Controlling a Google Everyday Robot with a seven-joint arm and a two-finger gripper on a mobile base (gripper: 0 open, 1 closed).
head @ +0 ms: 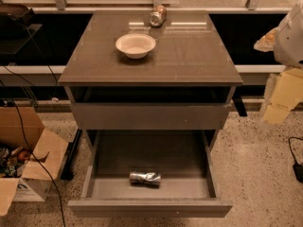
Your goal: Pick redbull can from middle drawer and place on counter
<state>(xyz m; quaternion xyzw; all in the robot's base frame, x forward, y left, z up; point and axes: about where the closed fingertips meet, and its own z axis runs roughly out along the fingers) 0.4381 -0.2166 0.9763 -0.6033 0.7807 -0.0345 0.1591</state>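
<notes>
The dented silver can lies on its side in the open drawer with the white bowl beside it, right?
Not quite: the redbull can lies on its side in the open middle drawer, but the white bowl sits up on the counter, as the camera view shows. The gripper hangs off to the right of the counter.

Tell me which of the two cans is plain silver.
The dented redbull can lying in the open middle drawer; the reddish-labelled can sits on the counter. The hand hovers at the right edge.
</notes>
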